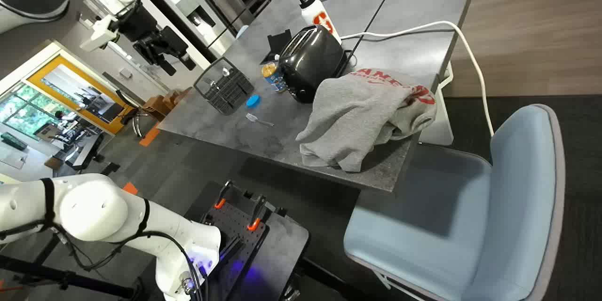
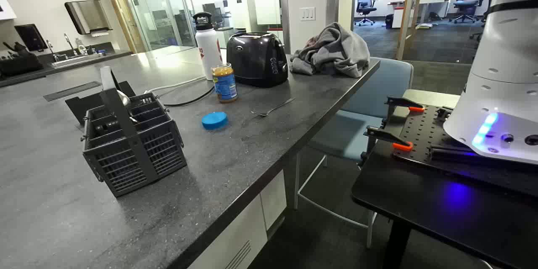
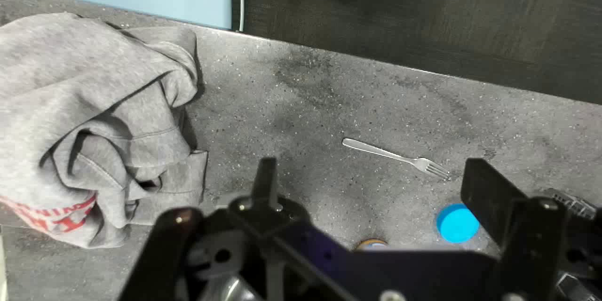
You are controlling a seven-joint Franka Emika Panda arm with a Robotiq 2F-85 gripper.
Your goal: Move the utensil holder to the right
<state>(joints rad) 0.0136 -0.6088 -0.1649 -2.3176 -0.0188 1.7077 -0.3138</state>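
The utensil holder is a dark grey slatted basket with compartments and a tall handle. It stands upright on the grey table in both exterior views (image 1: 230, 96) (image 2: 136, 159), with some cutlery inside. In the wrist view only small parts of the utensil holder (image 3: 574, 204) show at the right edge, mostly hidden behind a finger. My gripper (image 1: 178, 66) is in the air above the table, apart from the holder. In the wrist view the gripper (image 3: 371, 167) has its fingers wide apart with nothing between them. The gripper is out of view in an exterior view.
A black toaster (image 1: 312, 61), a white bottle (image 1: 322, 16) and an open jar (image 2: 225, 86) stand beyond the holder. A blue lid (image 2: 214, 121) and a fork (image 3: 395, 155) lie near it. A grey sweatshirt (image 1: 367, 117) covers the table corner, near a blue chair (image 1: 423, 216).
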